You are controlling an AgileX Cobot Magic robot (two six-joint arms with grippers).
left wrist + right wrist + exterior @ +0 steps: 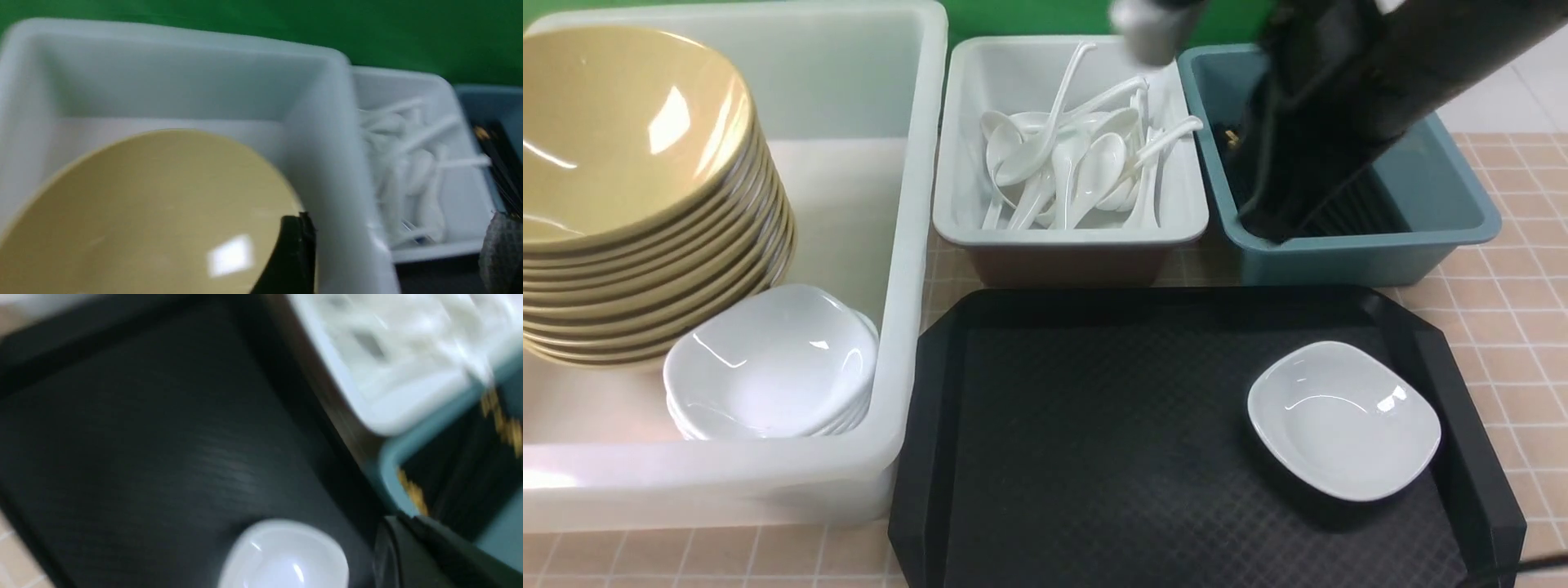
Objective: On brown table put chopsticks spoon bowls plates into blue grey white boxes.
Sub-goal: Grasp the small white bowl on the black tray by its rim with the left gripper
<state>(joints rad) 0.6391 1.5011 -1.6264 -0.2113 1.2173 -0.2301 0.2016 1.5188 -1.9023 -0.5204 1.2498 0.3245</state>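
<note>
A white dish [1343, 418] lies on the right of the black tray [1094, 425]; it also shows in the right wrist view [282, 559]. The big white box [907, 245] holds a stack of yellow bowls [629, 188] and white dishes [768, 363]. The grey box [1070, 233] holds several white spoons [1070, 155]. The blue box [1421, 237] holds black chopsticks [461, 469]. My right gripper [1270, 224] hangs over the blue box's near left corner, its fingers [404, 547] nearly closed, most likely on something thin. My left gripper [396, 257] is open high above the white box.
The three boxes stand in a row behind and left of the tray. The table [1519, 278] is tiled in tan. A green wall [1029, 16] stands behind. The right arm [1380, 90] crosses over the blue box.
</note>
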